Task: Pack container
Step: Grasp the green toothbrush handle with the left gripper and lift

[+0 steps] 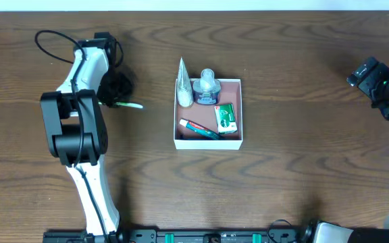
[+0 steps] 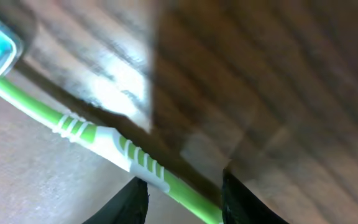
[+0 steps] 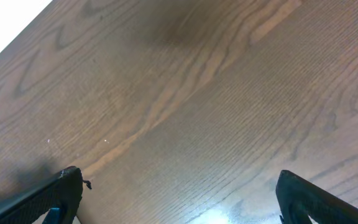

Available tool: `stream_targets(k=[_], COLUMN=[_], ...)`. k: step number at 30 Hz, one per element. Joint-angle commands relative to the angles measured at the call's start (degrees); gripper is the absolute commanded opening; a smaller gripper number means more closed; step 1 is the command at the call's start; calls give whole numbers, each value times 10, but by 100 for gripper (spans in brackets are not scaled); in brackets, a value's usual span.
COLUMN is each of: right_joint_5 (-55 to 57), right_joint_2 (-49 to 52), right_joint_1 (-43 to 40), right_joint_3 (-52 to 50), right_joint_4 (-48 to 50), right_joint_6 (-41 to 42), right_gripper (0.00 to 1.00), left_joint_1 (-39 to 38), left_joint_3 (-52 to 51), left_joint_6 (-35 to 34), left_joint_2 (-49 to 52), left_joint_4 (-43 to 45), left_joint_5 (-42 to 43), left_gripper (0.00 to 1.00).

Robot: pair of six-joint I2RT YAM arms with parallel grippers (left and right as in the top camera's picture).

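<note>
The container (image 1: 206, 143), a shallow square box with thin white walls and a pinkish-brown floor, sits mid-table holding small toiletries too tiny to read. The left gripper (image 2: 182, 193) stands part-open astride the handle of a green toothbrush (image 2: 92, 132); its fingertips are cut off, so contact is unclear. The right gripper (image 3: 178, 177) gapes wide, holding nothing

Container (image 1: 207, 143) with 4 toiletries (image 1: 225, 117)

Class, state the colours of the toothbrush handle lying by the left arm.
The toothbrush handle is bright green with white ribbed sections; clearest in the left wrist view.
</note>
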Motion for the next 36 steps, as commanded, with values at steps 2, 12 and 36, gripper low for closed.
stream_targets(k=[2, 12, 36], right_joint_5=[0, 0, 0], right_joint_2=[1, 1, 1], right_joint_1=[-1, -1, -1], right_joint_3=[7, 7, 7], right_joint_4=[-1, -1, -1], right_joint_6=[6, 6, 6], right_gripper=[99, 99, 99], left_joint_1=[-3, -3, -9], left_joint_3=[-61, -129, 47], left_joint_6=[5, 5, 101], left_joint_2=[31, 31, -168], left_joint_4=[41, 109, -37], left_joint_5=[-7, -7, 26], left_gripper=[40, 9, 6])
